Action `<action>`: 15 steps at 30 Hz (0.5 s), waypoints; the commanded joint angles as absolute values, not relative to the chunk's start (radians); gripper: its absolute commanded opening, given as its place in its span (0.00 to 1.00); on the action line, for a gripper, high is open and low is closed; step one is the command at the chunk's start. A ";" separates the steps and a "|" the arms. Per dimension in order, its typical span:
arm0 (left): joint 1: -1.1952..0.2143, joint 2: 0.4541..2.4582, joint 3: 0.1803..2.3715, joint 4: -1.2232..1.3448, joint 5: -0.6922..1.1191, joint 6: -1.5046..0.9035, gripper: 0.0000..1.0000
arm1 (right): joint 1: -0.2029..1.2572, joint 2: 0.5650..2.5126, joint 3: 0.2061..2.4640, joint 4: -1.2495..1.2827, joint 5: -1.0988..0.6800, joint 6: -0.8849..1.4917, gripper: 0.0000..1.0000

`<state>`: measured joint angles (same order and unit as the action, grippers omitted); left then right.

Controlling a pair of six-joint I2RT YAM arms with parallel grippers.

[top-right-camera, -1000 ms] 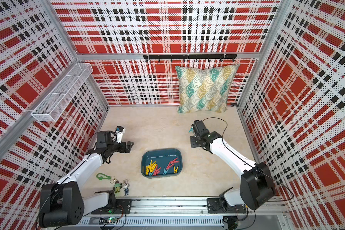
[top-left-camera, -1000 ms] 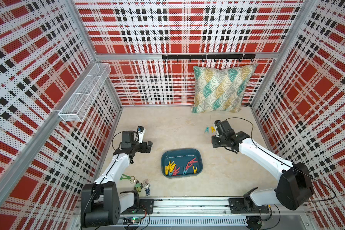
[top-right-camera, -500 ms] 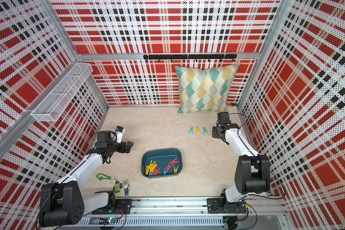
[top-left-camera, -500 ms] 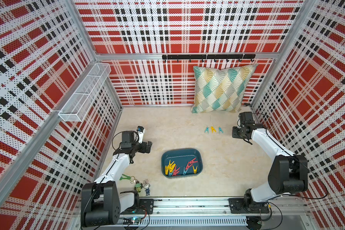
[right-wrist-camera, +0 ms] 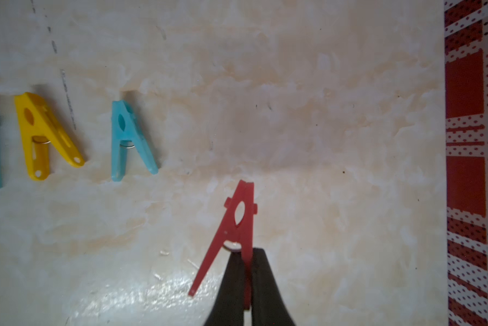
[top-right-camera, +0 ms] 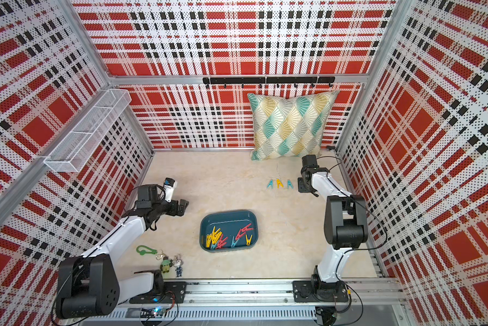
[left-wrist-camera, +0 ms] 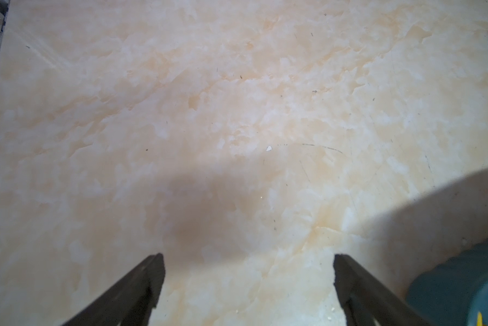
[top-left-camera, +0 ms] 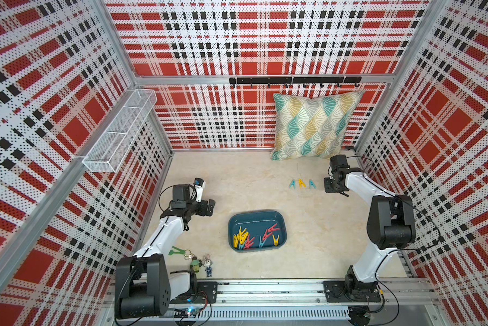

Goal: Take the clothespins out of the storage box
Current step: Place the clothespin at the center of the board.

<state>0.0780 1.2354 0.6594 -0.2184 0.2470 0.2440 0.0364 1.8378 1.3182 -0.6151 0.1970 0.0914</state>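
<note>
Right gripper [right-wrist-camera: 245,255] pinched one red clothespin [right-wrist-camera: 238,223]; left gripper [left-wrist-camera: 248,258] stood wide, empty.
Held at three o'clock of the clothespin row [top-left-camera: 301,183], likely to extend it.

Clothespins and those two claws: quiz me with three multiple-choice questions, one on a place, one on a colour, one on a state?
1. Where are the three clothespins already outside the storage box?
A) stacked in a pile
B) in a row on the table, in front of the pillow
C) on top of the pillow

2. What colour is the held clothespin in the right gripper?
A) yellow
B) red
C) teal

3. How is the left gripper?
A) open and empty
B) shut on a clothespin
C) gripping the box

Answers:
1 B, both top views show them side by side on the table.
2 B, the right wrist view shows it red, pinched by one leg.
3 A, its jaws stand wide apart over bare table.
</note>
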 commanded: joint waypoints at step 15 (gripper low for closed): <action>0.086 1.216 0.684 -0.229 0.259 0.250 0.99 | 0.017 2.072 1.445 -0.509 0.104 -0.033 0.09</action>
<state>0.0780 1.2350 0.6594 -0.2184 0.2508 0.2440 0.0227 2.0415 1.4143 -0.5224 0.1223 -0.0105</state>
